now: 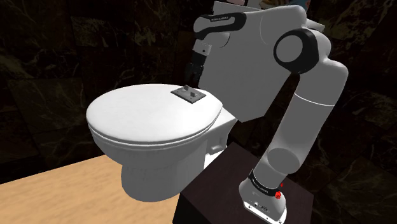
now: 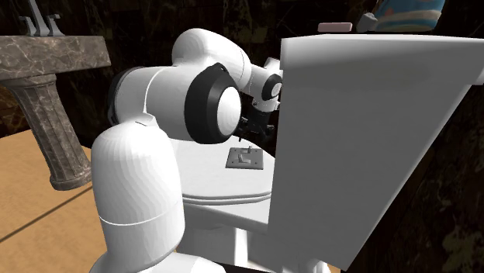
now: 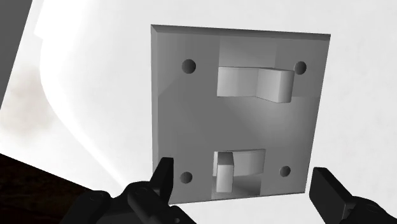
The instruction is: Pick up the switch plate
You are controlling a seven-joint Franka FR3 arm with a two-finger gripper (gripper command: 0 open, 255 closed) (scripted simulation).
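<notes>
A grey square switch plate (image 1: 188, 94) with two toggles lies flat on the closed white toilet lid (image 1: 143, 118), near its back edge by the tank. My black gripper (image 1: 193, 71) hangs just above it, pointing down. In the wrist view the switch plate (image 3: 238, 111) lies close below, and the gripper (image 3: 245, 186) is open. Its fingers (image 3: 162, 181) stand apart on either side of the plate's near edge, touching nothing. From the second exterior view the plate (image 2: 246, 158) lies under the gripper (image 2: 256, 126), in full view.
The white toilet tank (image 1: 254, 63) rises right behind the plate, close to the hand. My dark stand (image 1: 216, 191) sits beside the bowl. A stone pedestal (image 2: 46, 116) stands on the wooden floor (image 1: 57, 191). A striped object (image 2: 407, 15) rests on the tank top.
</notes>
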